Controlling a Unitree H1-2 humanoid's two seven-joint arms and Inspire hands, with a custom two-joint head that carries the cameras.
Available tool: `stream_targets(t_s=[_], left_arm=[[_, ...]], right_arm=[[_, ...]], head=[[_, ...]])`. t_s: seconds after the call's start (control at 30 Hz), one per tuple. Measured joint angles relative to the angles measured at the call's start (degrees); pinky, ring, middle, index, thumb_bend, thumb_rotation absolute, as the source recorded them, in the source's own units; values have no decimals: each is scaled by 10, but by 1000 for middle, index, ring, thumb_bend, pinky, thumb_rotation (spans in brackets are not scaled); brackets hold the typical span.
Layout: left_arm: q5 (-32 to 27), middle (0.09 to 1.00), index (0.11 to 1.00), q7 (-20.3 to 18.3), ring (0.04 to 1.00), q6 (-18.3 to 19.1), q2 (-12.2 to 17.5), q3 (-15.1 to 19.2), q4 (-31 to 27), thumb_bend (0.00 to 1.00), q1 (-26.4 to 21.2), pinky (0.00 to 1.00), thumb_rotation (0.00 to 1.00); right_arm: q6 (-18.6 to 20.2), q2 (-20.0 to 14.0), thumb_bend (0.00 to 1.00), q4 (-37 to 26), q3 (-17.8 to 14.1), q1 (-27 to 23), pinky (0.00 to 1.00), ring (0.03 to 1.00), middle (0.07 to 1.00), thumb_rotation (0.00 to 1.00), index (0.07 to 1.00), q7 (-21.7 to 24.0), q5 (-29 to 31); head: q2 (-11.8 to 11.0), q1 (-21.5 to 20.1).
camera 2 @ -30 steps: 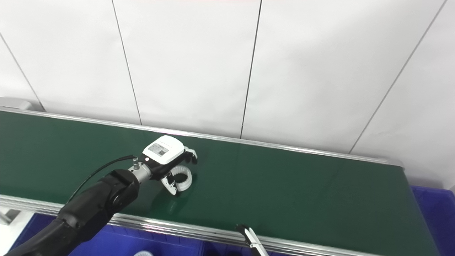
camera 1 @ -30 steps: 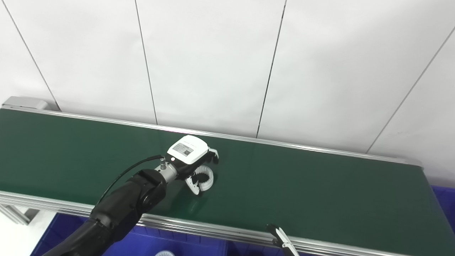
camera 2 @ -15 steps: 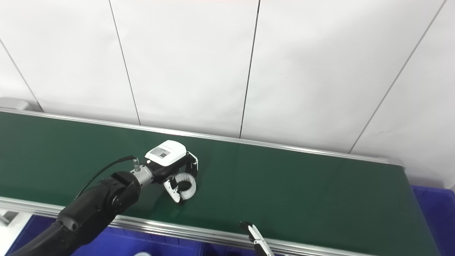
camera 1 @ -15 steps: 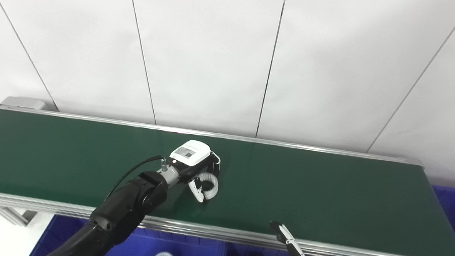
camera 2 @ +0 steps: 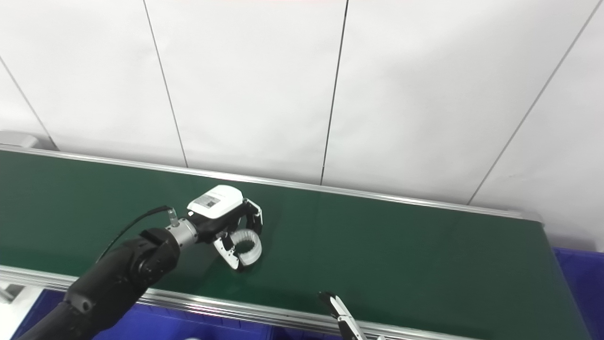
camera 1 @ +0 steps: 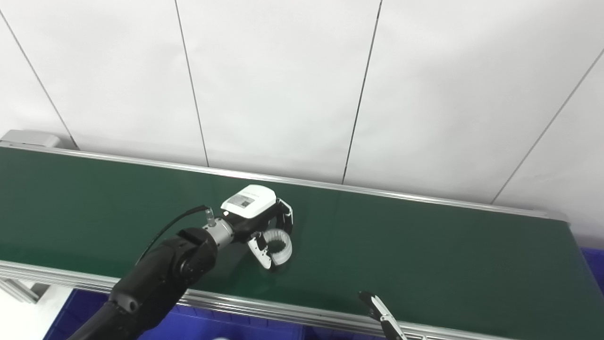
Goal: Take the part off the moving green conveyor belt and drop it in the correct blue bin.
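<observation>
White toothed plastic ring [camera 1: 277, 244] is just above green conveyor belt [camera 1: 424, 250], left hand [camera 1: 257, 219] fingers [camera 1: 284, 218] curled round it, looks pinched. I'd squeeze firm, lift straight up before the blue bin [camera 2: 580, 278]. Right hand [camera 1: 382, 317] fingers: can't tell.

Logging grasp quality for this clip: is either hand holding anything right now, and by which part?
The left hand is closed around the white ring-shaped part just above the green belt, fingers and thumb on its outer rim. Only the right hand's fingertips show, so I can't tell whether it's holding anything.
</observation>
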Motion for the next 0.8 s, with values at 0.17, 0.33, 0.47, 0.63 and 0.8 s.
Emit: stream_targets(t_s=[0.17,0.33,0.47,0.63,0.8], left_arm=[[-40,474,387,-19,293,-1,18,36,-68,548,14,232,0],[-63,474,396,-42,297,4,41,63,-136,547,50,236,0],[-78,474,400,-63,296,10,44,79,-173,546,85,238,0],[-111,476,419,-90,312,15,49,91,-217,545,132,260,0],[-149,495,421,-123,421,31,63,111,-235,511,145,297,0]], right_arm=[[0,0,337,0,0,-5,878,939,960,832,933,6,-2],[1,1,349,0,0,-6,868,934,961,834,930,10,-2],[1,3,354,0,0,-7,867,934,961,842,931,11,-2],[4,4,352,-4,0,-9,851,928,962,828,931,14,-1],[51,9,366,-49,-3,-31,878,940,969,871,941,34,2]], head=[[-1,3],[-1,5],[4,4],[77,-15],[175,-68]])
